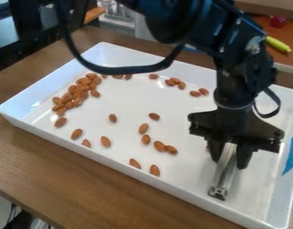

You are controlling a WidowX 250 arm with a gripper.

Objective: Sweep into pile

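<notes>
Almonds on a tray, with robot arm and hand-held tool. The white, rectangular tray (pixel 130 100) lies on a brown wooden bench (pixel 28 152); clock positions refer to the centre of the view. The densest group of almonds (pixel 83 89) forms an elongated heap at 10 o'clock, inside the tray's corner region. A loose row runs near the far wall from 11 to 2 o'clock, partly in pairs and threes. Further almonds lie singly between the centre and 8 o'clock, and two rest near the close wall at 6 o'clock. The black arm (pixel 235 67) descends from 1 o'clock, a dark cable looping beside it. Its claw (pixel 230 159), at 4 o'clock, is clamped on a slender metal tool (pixel 224 176), which slants down to a squarish end at 5 o'clock, over the tray floor. A blue patch (pixel 292 156) appears at 4 o'clock. Beyond the tray, at 2 o'clock, a yellow elongated object (pixel 278 44) lies on an orange-brown surface (pixel 262 22).
</notes>
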